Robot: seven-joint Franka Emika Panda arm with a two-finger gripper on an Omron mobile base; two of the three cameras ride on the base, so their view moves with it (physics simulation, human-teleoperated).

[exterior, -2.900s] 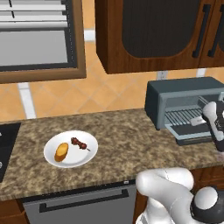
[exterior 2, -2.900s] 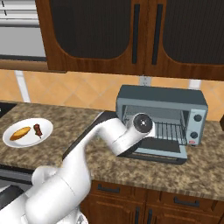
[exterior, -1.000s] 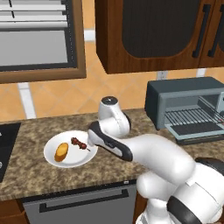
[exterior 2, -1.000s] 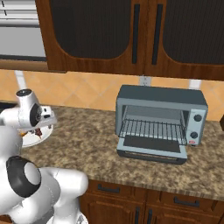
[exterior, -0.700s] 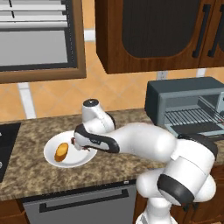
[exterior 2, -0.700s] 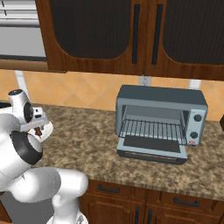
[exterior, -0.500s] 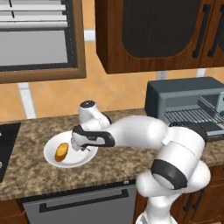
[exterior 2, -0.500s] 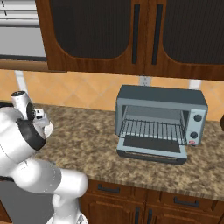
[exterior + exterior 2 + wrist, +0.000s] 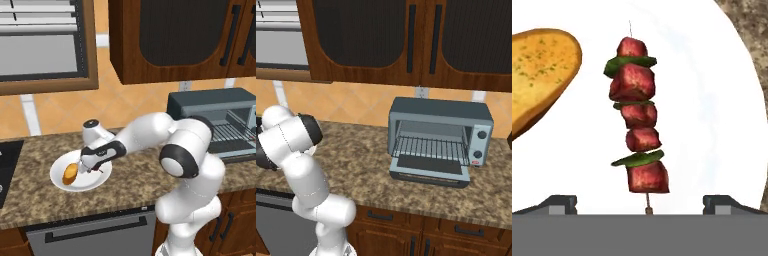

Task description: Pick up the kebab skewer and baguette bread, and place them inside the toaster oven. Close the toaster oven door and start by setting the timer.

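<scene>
Left base view: two-finger gripper (image 9: pixel 89 168) low over round white plate (image 9: pixel 80 175) on speckled brown stone counter (image 9: pixel 135 175); golden-orange baguette bread (image 9: pixel 70 173) alongside.

Right base view: boxy blue-grey toaster oven (image 9: pixel 439 141), door down.

Hand view: jaws wide, empty, straddling thin kebab skewer of red-brown meat chunks (image 9: pixel 638 117). Risk: off-centre closing rolls skewer or nudges bread.

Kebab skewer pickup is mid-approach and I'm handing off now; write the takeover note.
Pincer: open, empty, poised over the white plate with a fingertip on either side of the kebab skewer.
Baguette bread lies beside the skewer on the plate, apart from it.
Toaster oven: door down, rack bare.
Done: nothing loaded.
Left: grasp skewer, load it, load bread, close door, set timer.
</scene>
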